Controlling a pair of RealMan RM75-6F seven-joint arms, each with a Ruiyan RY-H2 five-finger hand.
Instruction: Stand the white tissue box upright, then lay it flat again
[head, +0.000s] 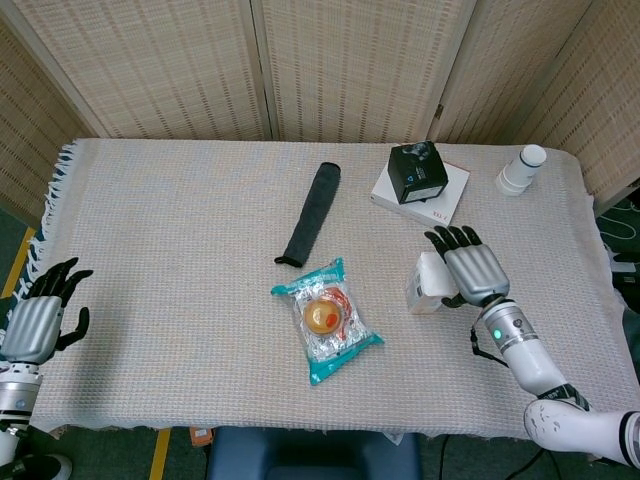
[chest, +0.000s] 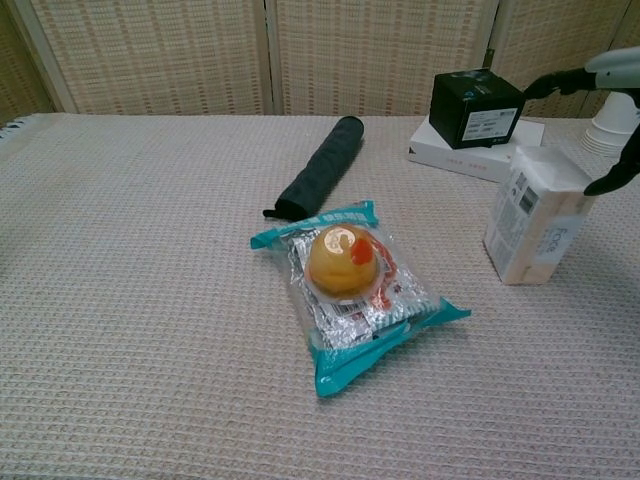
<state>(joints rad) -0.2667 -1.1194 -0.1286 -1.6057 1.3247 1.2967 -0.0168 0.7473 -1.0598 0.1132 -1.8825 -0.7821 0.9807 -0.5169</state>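
The worktop, spread with a pale woven cloth, carries a long dark rolled bundle near the middle, a snack packet in front of it, a black box on a flat white one at the back right, and a stack of white paper cups in the far corner. The white tissue box stands upright on its end at the right, well apart from the packet. The right hand hovers at the box's top, fingers spread with nothing in them; whether any fingertip touches the box I can't tell. The left hand rests off the near left edge, fingers loosely apart, empty. To my eye the laying-down is the step in hand: best to tip the top gently away from the packet, keeping the bottom edge from skidding on the cloth.
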